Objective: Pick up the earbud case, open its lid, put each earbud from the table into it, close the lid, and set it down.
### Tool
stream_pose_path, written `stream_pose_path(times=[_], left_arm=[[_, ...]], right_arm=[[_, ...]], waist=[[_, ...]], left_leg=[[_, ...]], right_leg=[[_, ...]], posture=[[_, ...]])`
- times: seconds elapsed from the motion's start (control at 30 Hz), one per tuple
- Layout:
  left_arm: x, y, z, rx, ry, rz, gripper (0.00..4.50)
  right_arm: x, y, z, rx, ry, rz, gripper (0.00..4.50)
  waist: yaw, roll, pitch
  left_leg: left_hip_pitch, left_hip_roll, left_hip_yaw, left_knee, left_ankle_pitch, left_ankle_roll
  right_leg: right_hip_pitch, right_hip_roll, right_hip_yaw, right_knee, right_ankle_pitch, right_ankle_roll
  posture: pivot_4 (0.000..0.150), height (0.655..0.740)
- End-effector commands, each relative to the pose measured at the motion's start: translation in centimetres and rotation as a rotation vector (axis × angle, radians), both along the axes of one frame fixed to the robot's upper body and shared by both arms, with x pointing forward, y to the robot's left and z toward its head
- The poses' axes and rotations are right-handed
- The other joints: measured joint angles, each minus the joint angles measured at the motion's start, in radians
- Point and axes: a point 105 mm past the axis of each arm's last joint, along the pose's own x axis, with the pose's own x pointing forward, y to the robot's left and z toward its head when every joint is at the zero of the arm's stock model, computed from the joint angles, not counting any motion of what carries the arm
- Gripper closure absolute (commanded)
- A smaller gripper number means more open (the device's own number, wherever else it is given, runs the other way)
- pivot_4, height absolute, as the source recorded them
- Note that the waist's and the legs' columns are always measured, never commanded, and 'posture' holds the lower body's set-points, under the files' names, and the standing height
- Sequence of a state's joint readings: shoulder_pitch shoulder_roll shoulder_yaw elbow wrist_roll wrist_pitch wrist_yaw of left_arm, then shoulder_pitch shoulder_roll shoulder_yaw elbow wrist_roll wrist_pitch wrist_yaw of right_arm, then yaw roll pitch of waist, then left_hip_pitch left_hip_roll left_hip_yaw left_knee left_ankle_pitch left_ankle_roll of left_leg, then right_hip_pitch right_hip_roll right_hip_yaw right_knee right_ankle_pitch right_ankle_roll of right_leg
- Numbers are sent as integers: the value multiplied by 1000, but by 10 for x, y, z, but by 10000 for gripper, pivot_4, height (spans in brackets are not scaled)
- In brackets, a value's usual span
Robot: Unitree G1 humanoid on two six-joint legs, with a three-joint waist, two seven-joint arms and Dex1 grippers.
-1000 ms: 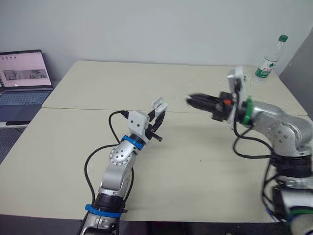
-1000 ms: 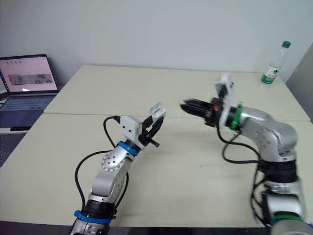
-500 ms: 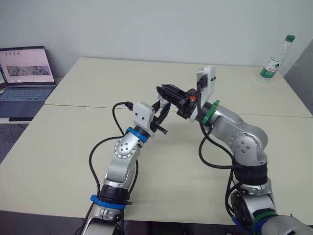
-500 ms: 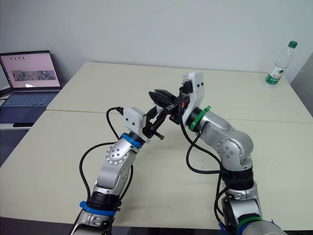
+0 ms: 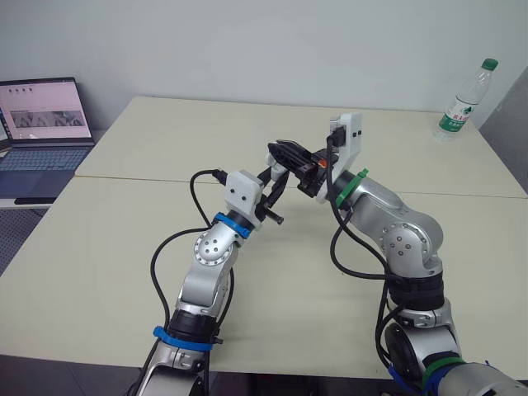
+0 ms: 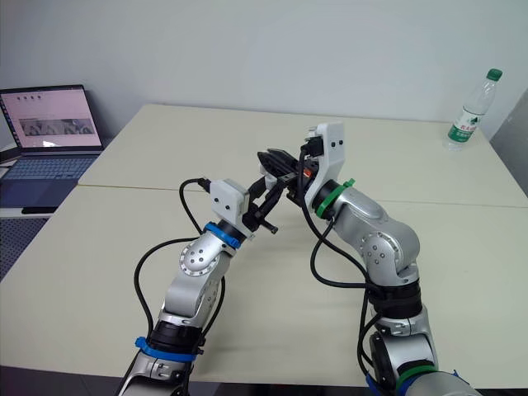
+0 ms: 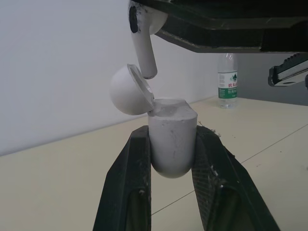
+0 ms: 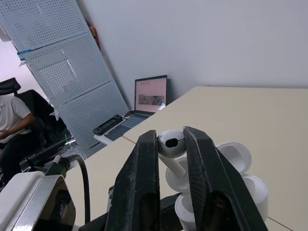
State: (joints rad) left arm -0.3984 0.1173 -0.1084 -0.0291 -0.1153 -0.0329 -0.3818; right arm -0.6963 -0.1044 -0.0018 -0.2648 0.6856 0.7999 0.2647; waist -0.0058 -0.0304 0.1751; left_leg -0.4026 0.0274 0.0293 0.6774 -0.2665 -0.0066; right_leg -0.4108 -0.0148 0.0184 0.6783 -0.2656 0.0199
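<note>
My left gripper (image 7: 172,156) is shut on the white earbud case (image 7: 172,139), held upright above the middle of the table with its lid (image 7: 131,90) swung open. My right gripper (image 8: 171,140) is shut on a white earbud (image 8: 169,142), pinched by its head with the stem pointing down. That earbud (image 7: 143,43) hangs just above the open case, its stem tip close to the lid's edge. In the head views the right gripper (image 5: 285,152) meets the left gripper (image 5: 271,180) tip to tip above the table.
A water bottle (image 5: 466,97) stands at the far right corner of the beige table (image 5: 148,140). A laptop (image 5: 43,124) sits open beyond the table's left edge. The right wrist view shows a pegboard wall (image 8: 53,72) and a seated person (image 8: 12,122) far off.
The right arm swung in from the right and brought the earbud over the case held by the left gripper. In the last half second it only edged slightly closer.
</note>
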Motion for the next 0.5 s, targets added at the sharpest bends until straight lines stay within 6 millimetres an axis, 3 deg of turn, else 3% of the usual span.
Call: stream_pose_path(times=[0.03, 0.5], left_arm=[[-6, -1, 24, -28, -95, -1, 37513], [-8, -3, 27, -42, -104, -2, 37513]], right_arm=[[-2, -4, 8, 13, -34, -9, 41128], [-3, -5, -14, -31, 3, -20, 41128]], waist=[[0, 0, 0], [0, 0, 0]], left_leg=[[0, 0, 0, 0, 0, 0], [0, 0, 0, 0, 0, 0]], right_leg=[[0, 0, 0, 0, 0, 0], [0, 0, 0, 0, 0, 0]], posture=[[1500, 7400], [1500, 7400]])
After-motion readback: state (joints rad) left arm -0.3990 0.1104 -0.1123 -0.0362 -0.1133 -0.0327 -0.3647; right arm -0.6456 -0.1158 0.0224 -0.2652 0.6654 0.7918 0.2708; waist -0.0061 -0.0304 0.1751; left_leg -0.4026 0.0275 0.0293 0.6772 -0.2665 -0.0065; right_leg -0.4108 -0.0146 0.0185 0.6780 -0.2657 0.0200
